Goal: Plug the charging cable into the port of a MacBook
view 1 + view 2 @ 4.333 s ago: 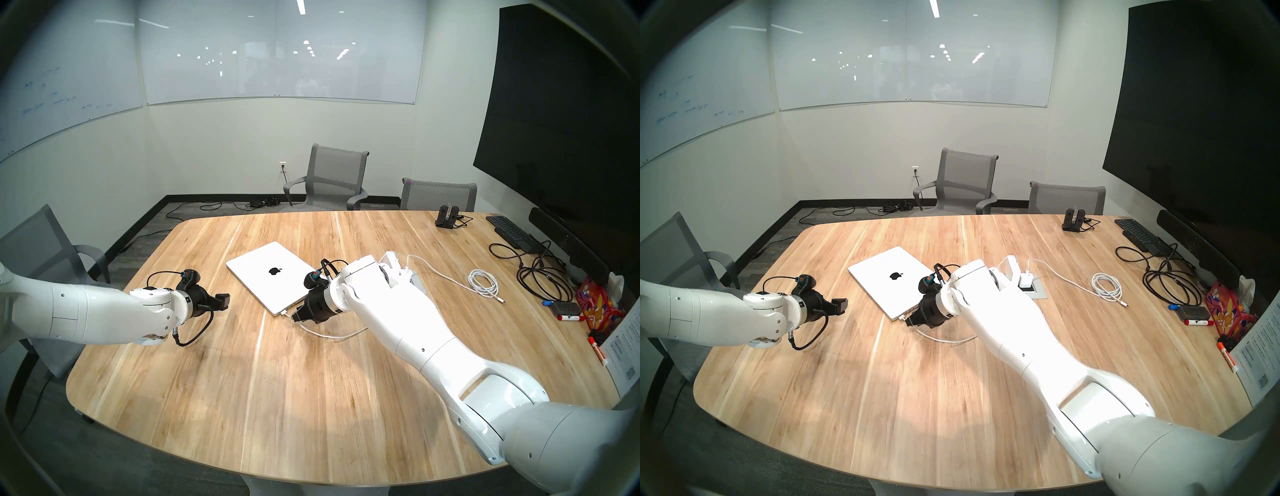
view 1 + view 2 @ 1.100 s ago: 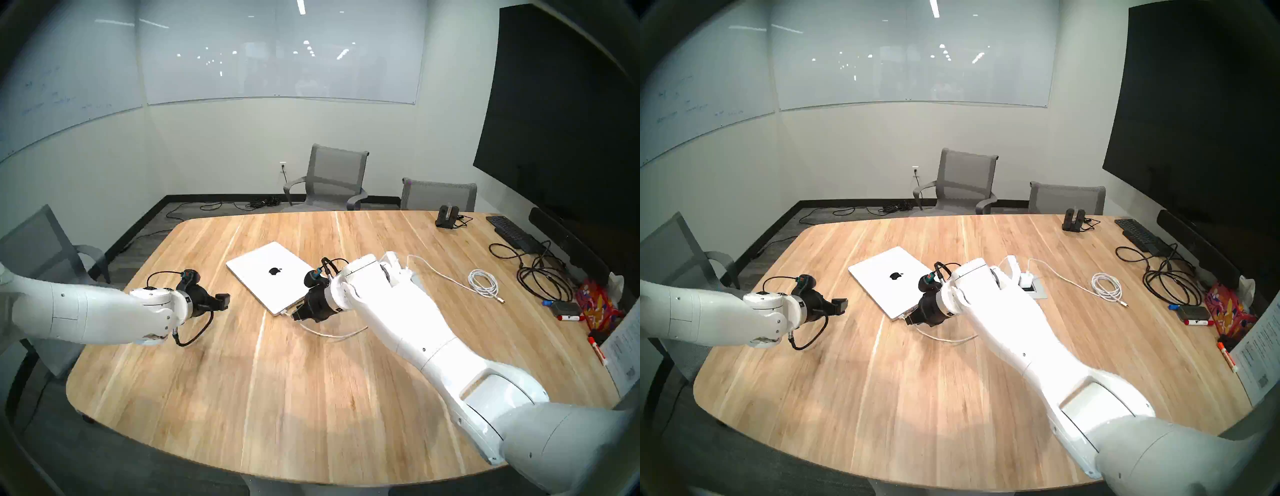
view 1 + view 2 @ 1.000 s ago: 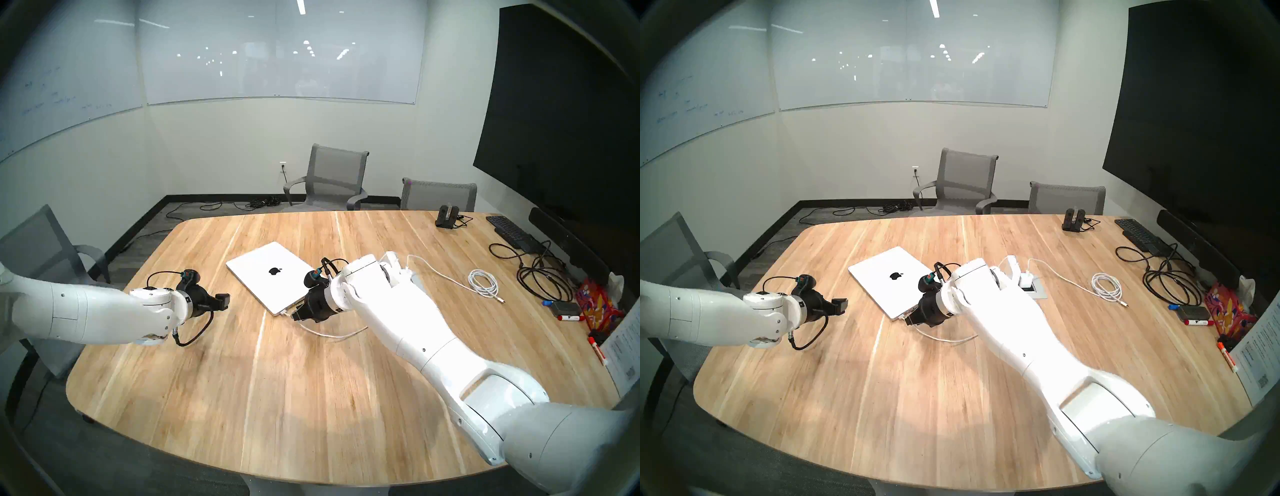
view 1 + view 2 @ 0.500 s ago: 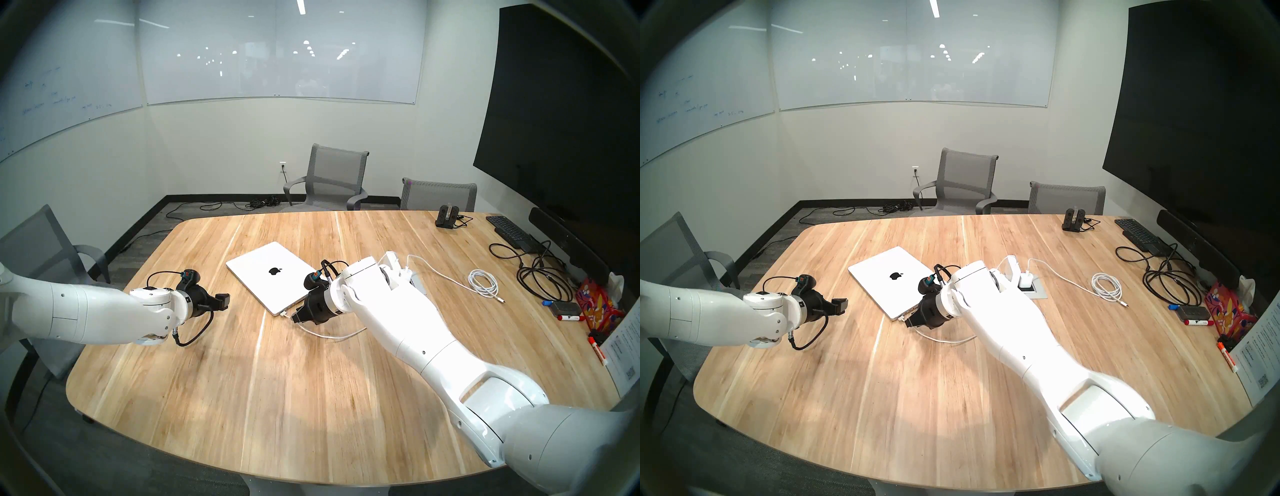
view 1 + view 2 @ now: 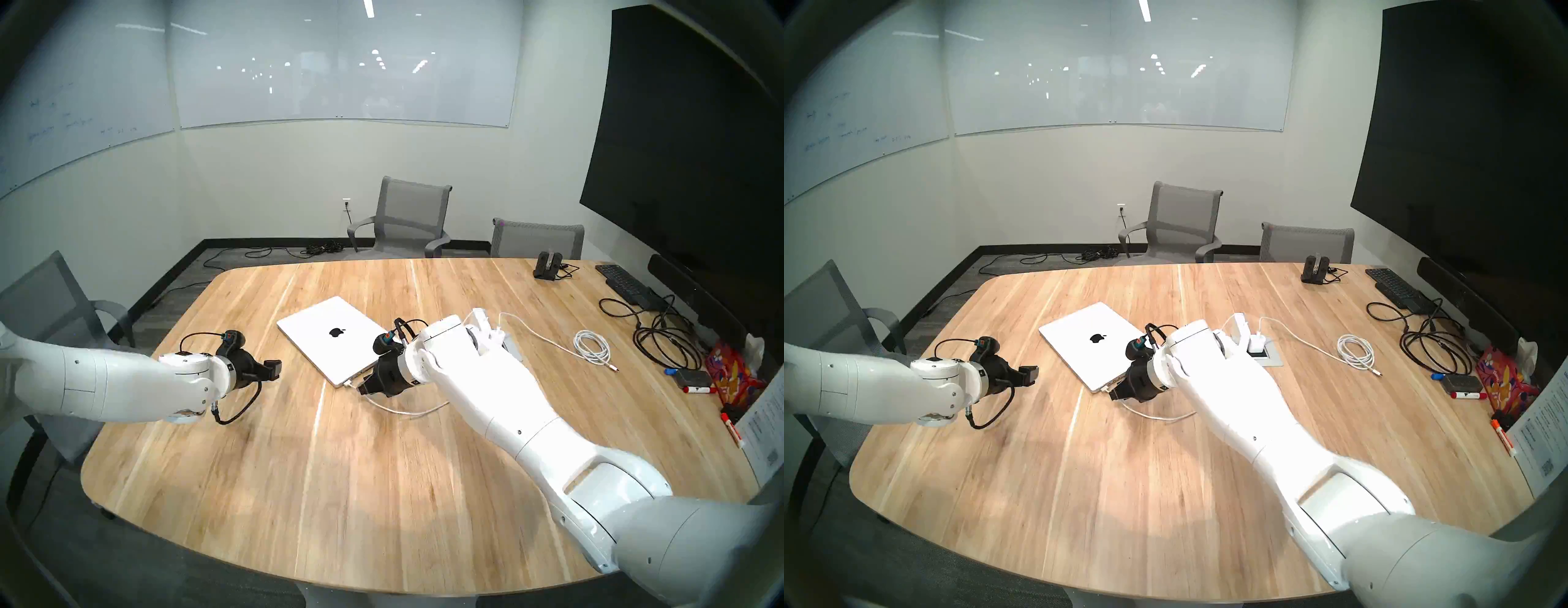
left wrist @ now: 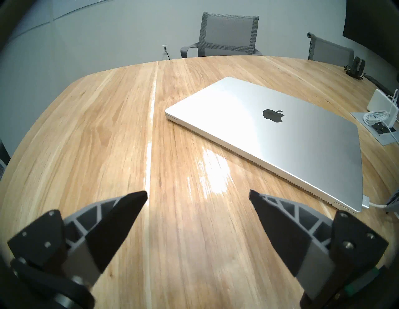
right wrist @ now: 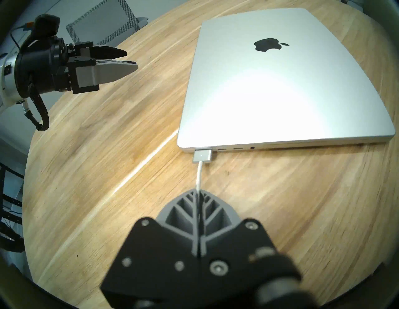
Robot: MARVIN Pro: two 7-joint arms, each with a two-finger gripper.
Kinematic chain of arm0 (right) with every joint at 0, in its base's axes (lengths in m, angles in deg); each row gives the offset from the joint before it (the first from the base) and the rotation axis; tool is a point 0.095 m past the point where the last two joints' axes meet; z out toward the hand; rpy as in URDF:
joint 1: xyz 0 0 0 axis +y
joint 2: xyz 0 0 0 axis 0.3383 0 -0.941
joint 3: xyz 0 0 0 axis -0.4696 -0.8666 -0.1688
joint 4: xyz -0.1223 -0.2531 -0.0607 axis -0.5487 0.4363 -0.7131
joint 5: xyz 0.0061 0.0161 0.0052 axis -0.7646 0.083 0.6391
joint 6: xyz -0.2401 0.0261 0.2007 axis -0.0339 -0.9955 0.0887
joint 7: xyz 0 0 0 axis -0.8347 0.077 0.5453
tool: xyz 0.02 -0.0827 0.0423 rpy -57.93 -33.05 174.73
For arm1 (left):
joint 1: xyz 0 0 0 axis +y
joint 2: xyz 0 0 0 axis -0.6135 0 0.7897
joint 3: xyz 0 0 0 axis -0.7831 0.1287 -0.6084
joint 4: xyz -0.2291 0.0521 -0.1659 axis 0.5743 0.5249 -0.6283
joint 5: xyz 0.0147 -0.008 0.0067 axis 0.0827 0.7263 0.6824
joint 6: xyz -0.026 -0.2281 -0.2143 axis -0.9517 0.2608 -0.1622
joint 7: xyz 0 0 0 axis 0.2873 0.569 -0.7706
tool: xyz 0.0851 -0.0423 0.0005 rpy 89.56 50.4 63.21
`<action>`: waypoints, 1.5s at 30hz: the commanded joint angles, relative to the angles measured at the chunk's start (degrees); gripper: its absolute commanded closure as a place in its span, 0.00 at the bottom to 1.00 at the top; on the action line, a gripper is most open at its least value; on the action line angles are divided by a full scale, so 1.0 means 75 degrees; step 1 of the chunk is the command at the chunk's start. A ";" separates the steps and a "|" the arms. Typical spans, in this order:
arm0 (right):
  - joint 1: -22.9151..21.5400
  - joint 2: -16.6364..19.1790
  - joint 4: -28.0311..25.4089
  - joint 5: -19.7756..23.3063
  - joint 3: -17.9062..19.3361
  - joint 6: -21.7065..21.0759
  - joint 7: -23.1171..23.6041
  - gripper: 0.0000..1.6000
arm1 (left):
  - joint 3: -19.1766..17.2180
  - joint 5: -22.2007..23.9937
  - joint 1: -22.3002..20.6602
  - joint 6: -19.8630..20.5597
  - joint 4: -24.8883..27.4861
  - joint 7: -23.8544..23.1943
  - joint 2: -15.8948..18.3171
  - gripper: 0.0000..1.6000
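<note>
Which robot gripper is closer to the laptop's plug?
Right. The right gripper pinches the cord just behind the plug at the laptop. The left gripper hangs open, off to the side.

A rounded light wooden table (image 5: 263,467) fills the lower frame; a closed silver laptop (image 5: 335,346) lies at centre, a coiled white cable (image 5: 593,347) and tangled black cables (image 5: 662,344) at right

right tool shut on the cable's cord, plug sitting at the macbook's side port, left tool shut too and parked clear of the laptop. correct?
Not quite: the left tool is open, its fingers spread wide over bare table in the left wrist view. The rest holds: the right tool is shut on the charging cable, whose plug sits at the MacBook side port.
</note>
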 commanded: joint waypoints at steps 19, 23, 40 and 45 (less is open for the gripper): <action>-0.0287 -0.0097 0.0230 -0.0024 -0.0001 0.0231 0.0209 1.00 | -0.0088 -0.0006 -0.0113 -0.0024 -0.0001 0.0004 -0.0015 0.00; -0.0303 -0.0121 0.0275 -0.0022 0.0014 0.0280 0.0218 1.00 | -0.0088 -0.0006 -0.0113 -0.0025 -0.0001 0.0003 -0.0015 0.00; -0.0415 -0.0263 0.0430 -0.0025 0.0054 0.0344 0.0220 1.00 | -0.0087 -0.0005 -0.0113 -0.0025 -0.0002 0.0003 -0.0016 0.00; -0.0433 -0.0274 0.0412 -0.0030 0.0079 0.0328 0.0208 1.00 | -0.0087 -0.0005 -0.0113 -0.0025 -0.0002 0.0003 -0.0016 0.00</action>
